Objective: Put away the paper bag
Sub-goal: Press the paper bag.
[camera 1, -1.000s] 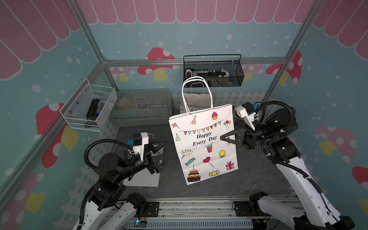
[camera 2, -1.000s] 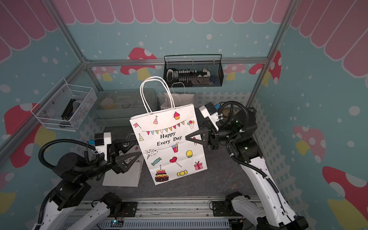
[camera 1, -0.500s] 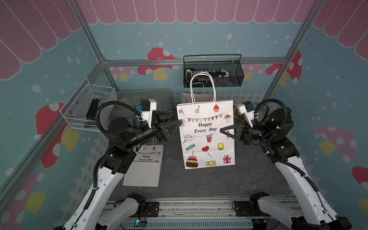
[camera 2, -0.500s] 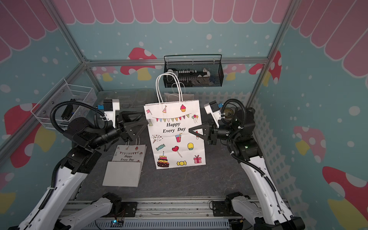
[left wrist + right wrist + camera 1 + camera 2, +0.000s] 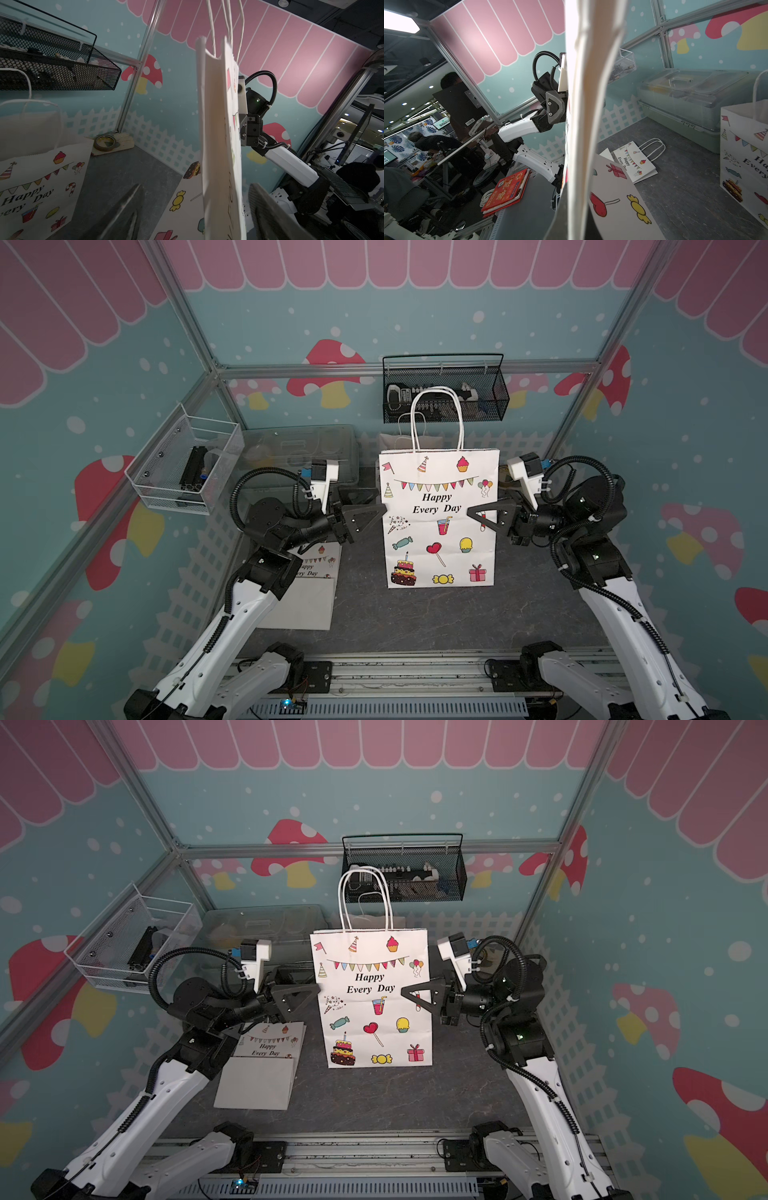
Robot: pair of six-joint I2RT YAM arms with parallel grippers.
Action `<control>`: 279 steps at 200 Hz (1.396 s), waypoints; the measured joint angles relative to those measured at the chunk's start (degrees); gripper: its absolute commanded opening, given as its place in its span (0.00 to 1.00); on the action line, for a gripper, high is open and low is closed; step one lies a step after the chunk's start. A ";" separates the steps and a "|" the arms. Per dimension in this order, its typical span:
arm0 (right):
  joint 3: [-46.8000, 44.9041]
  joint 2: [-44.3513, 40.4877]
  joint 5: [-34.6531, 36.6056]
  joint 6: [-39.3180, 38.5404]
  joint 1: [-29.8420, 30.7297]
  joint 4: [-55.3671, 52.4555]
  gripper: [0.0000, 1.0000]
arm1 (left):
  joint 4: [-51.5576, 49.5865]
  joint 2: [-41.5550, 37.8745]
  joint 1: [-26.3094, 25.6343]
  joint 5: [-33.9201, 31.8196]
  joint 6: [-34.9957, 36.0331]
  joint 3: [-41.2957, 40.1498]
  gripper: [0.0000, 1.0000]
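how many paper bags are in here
3: held bag upright at centre; flat bag beside the left arm; rear bag standing behind it. More may lie under the flat bag.

Top views: you get even, dimmish light, sharp focus, wide-angle bowing at edges. Wrist views: darker for you. Glare: ceiling panel [image 5: 401, 24]. Blurred: paper bag [image 5: 588, 116] edge near lens. Soft, shadowed: left pincer [image 5: 195, 193] fingers [image 5: 268, 207].
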 measured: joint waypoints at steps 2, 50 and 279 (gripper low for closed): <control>-0.13 0.02 0.02 0.17 0.00 0.22 0.00 | 0.20 0.04 -0.28 -0.07 -0.04 0.00 0.79; -0.57 0.74 1.51 1.11 0.00 1.66 0.00 | 2.58 1.88 -8.07 0.13 0.00 1.53 0.78; 0.50 -0.44 10.69 -6.93 0.85 -10.03 0.00 | -8.79 3.41 -9.03 0.74 7.65 3.87 0.23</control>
